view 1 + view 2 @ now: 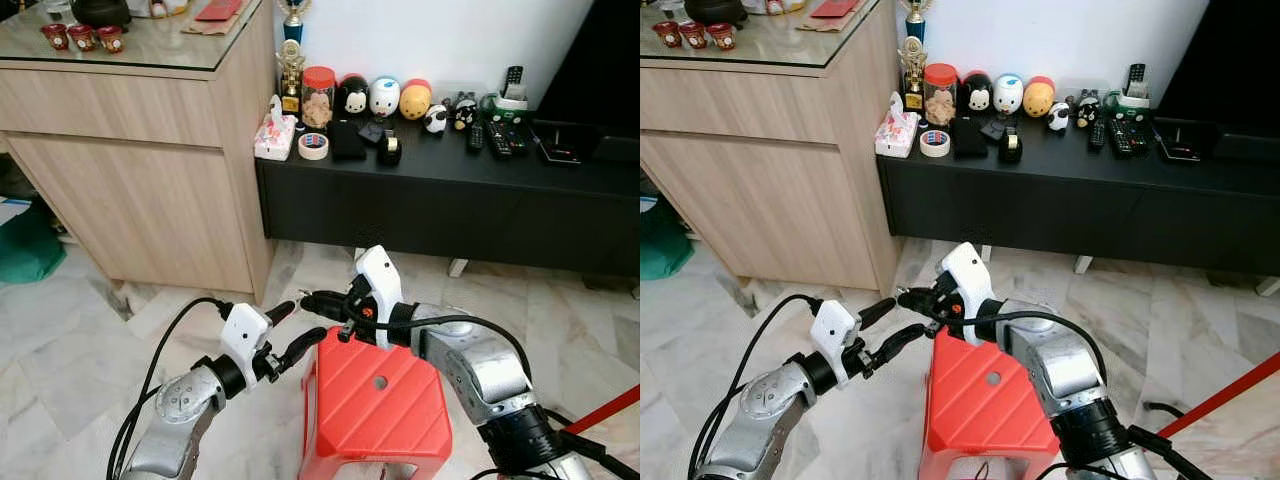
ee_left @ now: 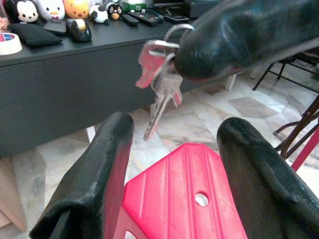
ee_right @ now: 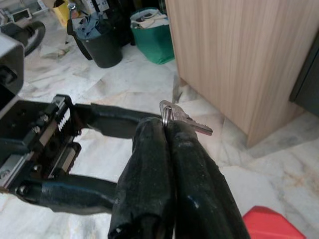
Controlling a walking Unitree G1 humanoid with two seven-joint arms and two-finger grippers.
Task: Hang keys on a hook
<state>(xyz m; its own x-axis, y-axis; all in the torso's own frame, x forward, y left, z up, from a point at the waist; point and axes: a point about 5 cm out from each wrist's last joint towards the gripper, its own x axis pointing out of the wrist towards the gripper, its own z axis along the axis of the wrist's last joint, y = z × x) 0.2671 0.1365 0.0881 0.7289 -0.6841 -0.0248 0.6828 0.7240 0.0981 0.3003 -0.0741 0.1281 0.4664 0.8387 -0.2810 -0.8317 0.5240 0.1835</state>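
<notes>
- Between the two grippers, at the lower centre of the head views, the right gripper (image 3: 167, 130) has its jaws pressed together on the ring of the keys (image 2: 160, 84), which dangle free below the fingertips.
- Facing it, the left gripper (image 2: 172, 149) has its jaws wide apart, its black fingertips just short of the hanging keys without touching them.
- Judged from this, the pinch is slim: only the ring sits between the right fingertips, so a jolt or a slight loosening could let the bunch slip onto the red stool (image 1: 375, 400) or the marble floor (image 1: 70, 340) below.
- If a handover is meant, the left jaws closing off-line could catch just one blade, twisting the bunch or knocking it out of the right grip.
- No hook can be made out among these views, so the hanging itself seems well ahead.
- The keys look like a small bunch of two or three flat metal keys on a thin wire ring, one with a reddish head, blades pointing down and slightly aslant.
- Beyond, a black low cabinet (image 1: 440, 200) crosses the upper half of the frame, with a wooden cabinet (image 1: 150, 180) at the upper left.
</notes>
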